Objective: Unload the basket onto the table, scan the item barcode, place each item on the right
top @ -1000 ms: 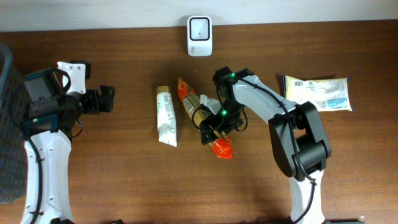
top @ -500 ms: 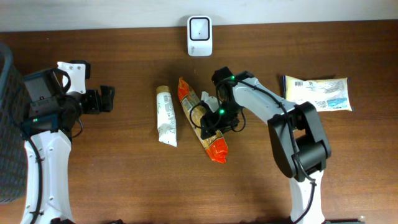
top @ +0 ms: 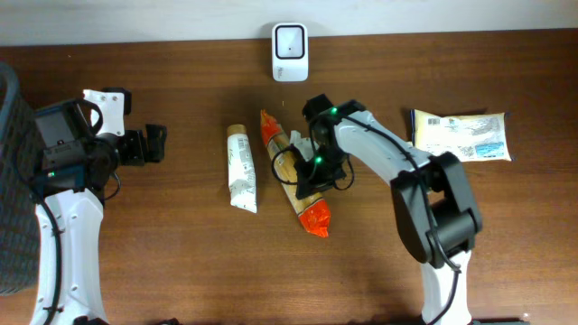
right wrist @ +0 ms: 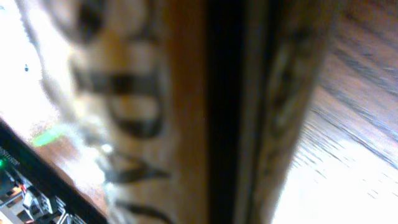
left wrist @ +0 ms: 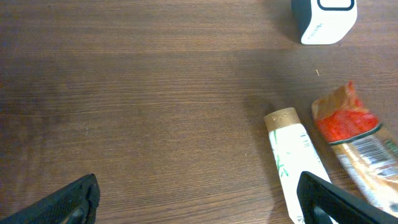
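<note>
The item, a long tan snack packet with orange ends (top: 313, 215), lies slanted at mid table. My right gripper (top: 305, 175) is clamped across its middle. In the right wrist view the blurred packet (right wrist: 143, 112) fills the frame and hides the fingers. The white barcode scanner (top: 290, 41) stands at the table's back edge, apart from the packet. My left gripper (top: 154, 144) hovers open at the far left with nothing in it. Its view shows the gripper (left wrist: 199, 200) over bare wood, the packet's orange end (left wrist: 346, 123) and the scanner (left wrist: 323, 18) ahead.
A white tube (top: 240, 168) lies just left of the packet, also seen in the left wrist view as the tube (left wrist: 295, 155). A white flat pouch with a barcode (top: 462, 135) lies at the right. A dark mesh basket (top: 9, 181) stands at the left edge.
My right gripper has closed on the packet and shifted slightly left and toward the back. The packet has swung to a steeper slant, with its lower orange end moving left. The left arm is unchanged.
</note>
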Tool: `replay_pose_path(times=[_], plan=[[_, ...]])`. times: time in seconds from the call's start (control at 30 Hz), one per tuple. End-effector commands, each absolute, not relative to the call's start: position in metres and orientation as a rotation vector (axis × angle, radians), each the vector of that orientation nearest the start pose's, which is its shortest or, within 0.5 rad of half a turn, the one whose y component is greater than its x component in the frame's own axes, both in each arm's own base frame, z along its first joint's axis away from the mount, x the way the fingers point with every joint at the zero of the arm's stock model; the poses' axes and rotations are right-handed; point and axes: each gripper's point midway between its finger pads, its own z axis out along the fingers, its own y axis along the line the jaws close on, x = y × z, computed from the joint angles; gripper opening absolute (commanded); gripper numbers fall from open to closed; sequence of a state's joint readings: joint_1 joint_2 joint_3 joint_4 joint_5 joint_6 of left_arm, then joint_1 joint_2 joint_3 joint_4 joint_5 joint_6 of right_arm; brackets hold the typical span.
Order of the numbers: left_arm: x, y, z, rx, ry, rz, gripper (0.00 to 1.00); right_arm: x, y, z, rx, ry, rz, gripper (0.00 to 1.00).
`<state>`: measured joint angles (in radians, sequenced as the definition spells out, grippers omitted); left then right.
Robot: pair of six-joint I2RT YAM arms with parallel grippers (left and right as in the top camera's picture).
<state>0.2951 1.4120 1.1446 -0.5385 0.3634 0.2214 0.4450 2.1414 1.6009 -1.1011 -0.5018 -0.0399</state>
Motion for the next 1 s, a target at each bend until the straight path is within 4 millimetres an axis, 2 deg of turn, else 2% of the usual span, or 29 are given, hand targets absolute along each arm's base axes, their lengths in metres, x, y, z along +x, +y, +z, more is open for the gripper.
replay_pose_path(times=[0.0, 0.07, 0.1, 0.13, 0.2, 0.3, 0.37, 0.57, 0.6, 0.63, 0.67, 0.73, 0.83, 0.9, 0.97], plan=[[0.394, 0.055, 0.201, 0.109, 2.305, -0.173, 0.99, 0.332, 0.262, 0.160, -0.878, 2.704, 0.975, 0.04], [0.394, 0.055, 0.201, 0.109, 2.305, -0.173, 0.99, 0.325, 0.259, 0.201, -0.909, 2.569, 1.043, 0.04], [0.394, 0.055, 0.201, 0.109, 2.305, -0.173, 0.99, 0.322, 0.259, 0.215, -0.928, 2.516, 1.088, 0.04], [0.394, 0.055, 0.201, 0.109, 2.305, -0.173, 0.99, 0.316, 0.257, 0.239, -0.937, 2.430, 1.172, 0.04], [0.394, 0.055, 0.201, 0.109, 2.305, -0.173, 0.99, 0.311, 0.249, 0.272, -0.929, 2.296, 1.317, 0.04], [0.394, 0.055, 0.201, 0.109, 2.305, -0.173, 0.99, 0.313, 0.237, 0.293, -0.877, 2.200, 1.470, 0.04], [0.394, 0.055, 0.201, 0.109, 2.305, -0.173, 0.99, 0.306, 0.234, 0.304, -0.891, 2.126, 1.562, 0.04], [0.394, 0.055, 0.201, 0.109, 2.305, -0.173, 0.99, 0.306, 0.233, 0.308, -0.887, 2.102, 1.589, 0.04], [0.394, 0.055, 0.201, 0.109, 2.305, -0.174, 0.99, 0.311, 0.231, 0.302, -0.860, 2.154, 1.542, 0.04], [0.394, 0.055, 0.201, 0.109, 2.305, -0.173, 0.99, 0.323, 0.225, 0.287, -0.779, 2.287, 1.406, 0.04], [0.394, 0.055, 0.201, 0.109, 2.305, -0.173, 0.99, 0.337, 0.215, 0.273, -0.703, 2.404, 1.222, 0.04], [0.394, 0.055, 0.201, 0.109, 2.305, -0.173, 0.99, 0.361, 0.195, 0.266, -0.583, 2.511, 0.889, 0.04], [0.394, 0.055, 0.201, 0.109, 2.305, -0.173, 0.99, 0.404, 0.173, 0.282, -0.489, 2.473, 0.443, 0.04], [0.394, 0.055, 0.201, 0.109, 2.305, -0.173, 0.99, 0.446, 0.154, 0.293, -0.402, 2.350, 0.017, 0.04], [0.394, 0.055, 0.201, 0.109, 2.305, -0.173, 0.99, 0.475, 0.152, 0.294, -0.409, 2.237, -0.278, 0.04]])
